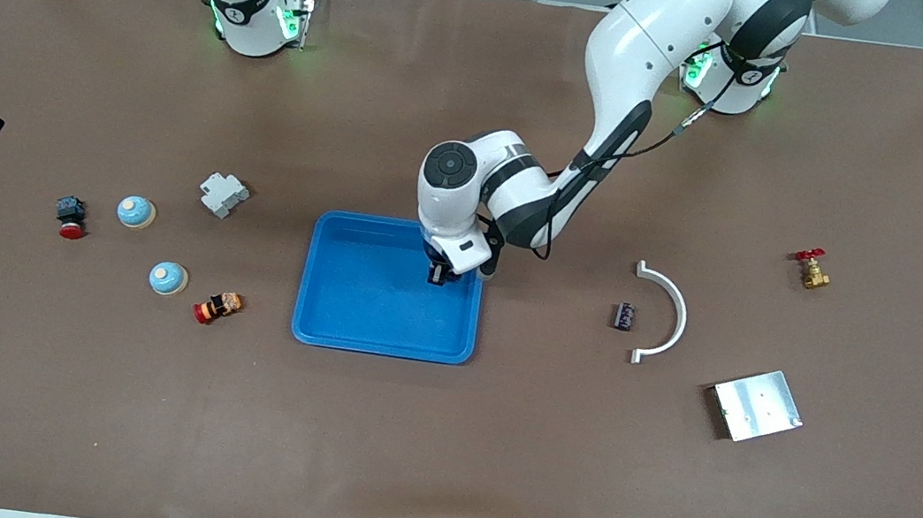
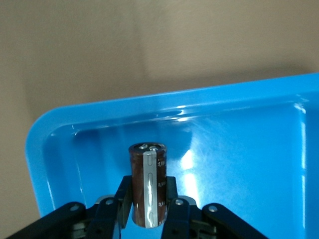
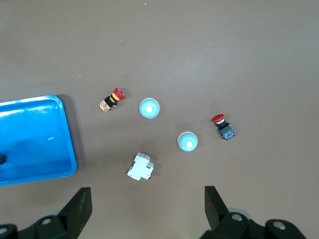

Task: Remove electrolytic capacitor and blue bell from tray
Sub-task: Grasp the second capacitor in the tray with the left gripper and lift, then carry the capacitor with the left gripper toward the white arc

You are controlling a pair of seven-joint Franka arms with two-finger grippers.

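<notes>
Gripping electrolytic capacitor (image 2: 147,185) w/ left gripper (image 1: 439,275), jaws clamped on its body, inside blue tray (image 1: 328,326) | right gripper (image 3: 147,208) waits, jaws wide, empty | next: lift clear of rim, set on table.

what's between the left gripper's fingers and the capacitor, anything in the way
Nothing: in the left wrist view the left gripper is shut directly on the electrolytic capacitor, fingers touching its sides, over the blue tray.

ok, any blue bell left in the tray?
No. Both blue bells sit on the table, outside the tray, toward the right arm's end.
</notes>
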